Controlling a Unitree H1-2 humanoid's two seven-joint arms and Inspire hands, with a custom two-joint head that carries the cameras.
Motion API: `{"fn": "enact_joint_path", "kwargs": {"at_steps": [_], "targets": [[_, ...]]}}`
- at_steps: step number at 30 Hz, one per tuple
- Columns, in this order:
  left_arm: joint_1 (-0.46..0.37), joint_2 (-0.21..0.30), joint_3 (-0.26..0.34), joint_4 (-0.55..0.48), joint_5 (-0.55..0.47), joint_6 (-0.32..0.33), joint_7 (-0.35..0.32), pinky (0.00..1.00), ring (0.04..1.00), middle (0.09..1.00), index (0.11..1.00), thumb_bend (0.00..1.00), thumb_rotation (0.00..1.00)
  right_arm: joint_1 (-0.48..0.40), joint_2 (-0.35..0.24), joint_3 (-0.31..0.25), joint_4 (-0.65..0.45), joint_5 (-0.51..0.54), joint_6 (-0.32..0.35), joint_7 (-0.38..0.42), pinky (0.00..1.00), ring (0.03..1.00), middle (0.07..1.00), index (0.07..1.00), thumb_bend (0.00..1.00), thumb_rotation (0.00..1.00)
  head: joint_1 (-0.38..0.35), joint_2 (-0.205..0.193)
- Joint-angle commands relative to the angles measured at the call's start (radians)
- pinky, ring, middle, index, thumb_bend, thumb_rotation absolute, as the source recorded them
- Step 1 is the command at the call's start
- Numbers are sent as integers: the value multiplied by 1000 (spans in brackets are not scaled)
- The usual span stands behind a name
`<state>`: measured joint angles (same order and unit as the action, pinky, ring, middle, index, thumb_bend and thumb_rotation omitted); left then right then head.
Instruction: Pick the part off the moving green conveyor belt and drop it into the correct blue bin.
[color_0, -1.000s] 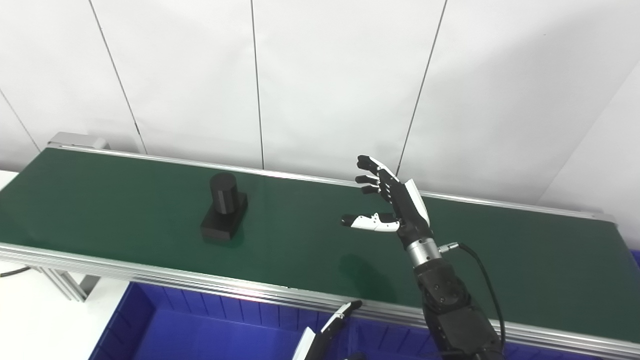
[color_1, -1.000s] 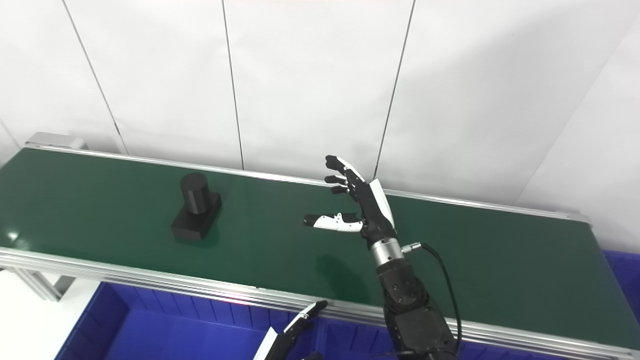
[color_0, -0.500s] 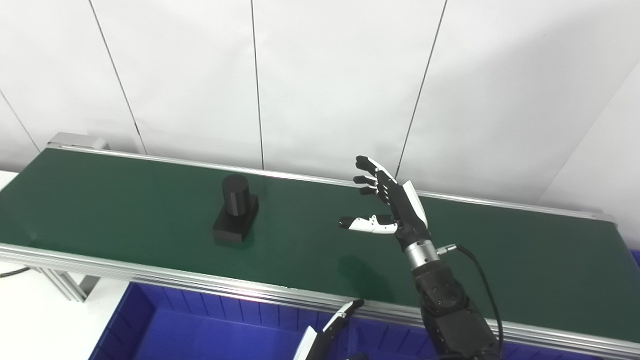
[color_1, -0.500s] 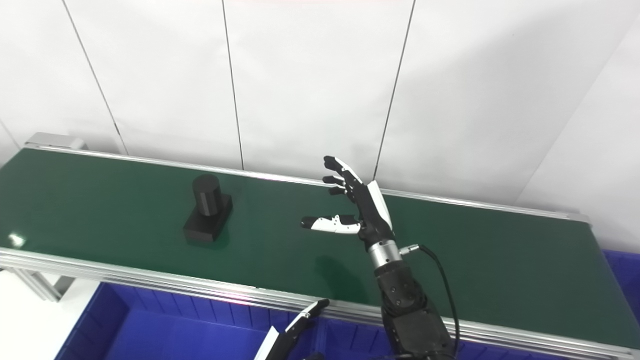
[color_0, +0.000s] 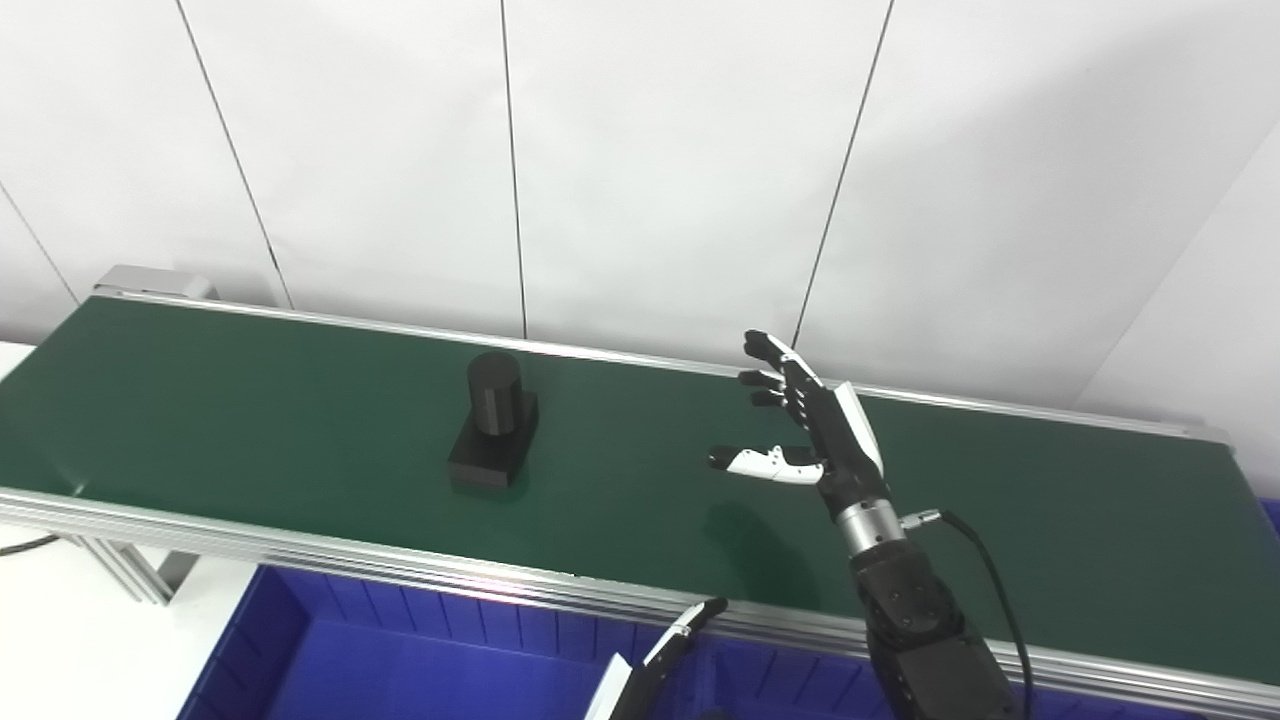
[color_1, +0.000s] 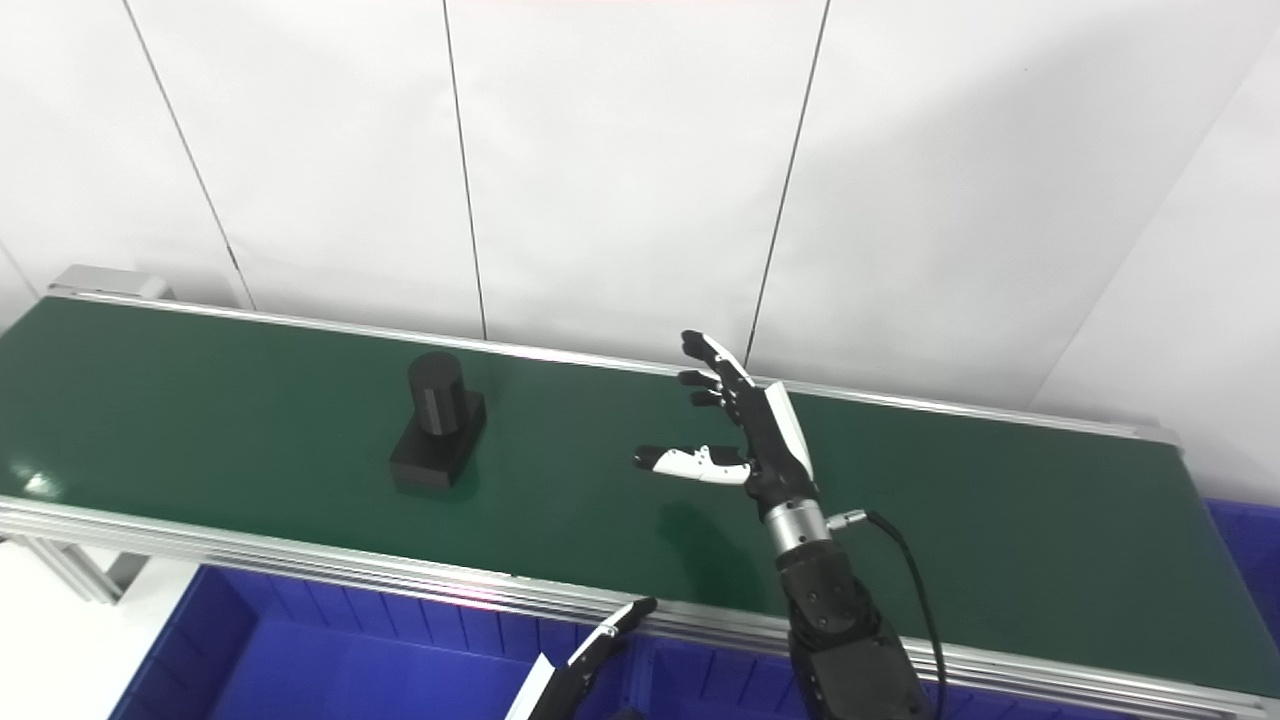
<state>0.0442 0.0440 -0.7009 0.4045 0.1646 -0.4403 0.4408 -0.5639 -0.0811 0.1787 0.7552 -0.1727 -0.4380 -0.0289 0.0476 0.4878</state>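
The part (color_0: 492, 419), a black cylinder upright on a block, sits on the green belt (color_0: 250, 420) at nine o'clock from my right hand (color_0: 815, 430), well apart. My fingers are spread, holding nothing: I'm waiting to intercept, then must close round the cylinder. Nothing lies between. The blue bin (color_0: 400, 660) sits at six o'clock; my left hand (color_0: 650, 670) barely shows, its state unclear.

left hand (color_0: 655, 665): only a fingertip and a sliver of white shell show at the bottom edge; palm and other fingers cut off, so whether it is spread or curled cannot be told. right arm (color_0: 930, 650): cut off below the forearm. bin (color_0: 400, 660): only the far wall and part of the floor visible; front cut off. belt (color_0: 250, 420): left end runs out of frame. second bin (color_1: 1245, 540): only a corner shows at the right edge.
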Motion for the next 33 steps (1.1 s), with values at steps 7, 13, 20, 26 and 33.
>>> {"fn": "enact_joint_path", "kwargs": {"at_steps": [7, 13, 20, 26, 33], "targets": [[14, -17, -9, -43, 3, -30, -15, 938, 959, 952, 910, 750, 942, -38, -4, -6, 24, -2, -31, -42, 713, 805, 897, 899, 964, 398, -2, 5], [16, -15, -13, -47, 6, -30, -12, 942, 959, 952, 912, 747, 946, -44, -6, -6, 40, -4, -31, -46, 716, 810, 897, 897, 964, 390, -1, 13], [22, -17, -17, -51, 10, -30, -21, 926, 950, 953, 909, 772, 951, -60, -2, -5, 66, -15, -31, -52, 719, 811, 898, 899, 962, 390, -1, 11], [27, -22, -17, -57, 7, -30, -25, 930, 951, 950, 902, 776, 925, -80, 6, -1, 86, -27, -31, -57, 714, 805, 902, 901, 960, 399, -1, 14], [36, -20, -18, -65, 18, -30, -25, 916, 955, 958, 913, 803, 956, -125, 19, 9, 127, -46, -31, -54, 704, 793, 910, 889, 985, 399, 4, 14]]}}
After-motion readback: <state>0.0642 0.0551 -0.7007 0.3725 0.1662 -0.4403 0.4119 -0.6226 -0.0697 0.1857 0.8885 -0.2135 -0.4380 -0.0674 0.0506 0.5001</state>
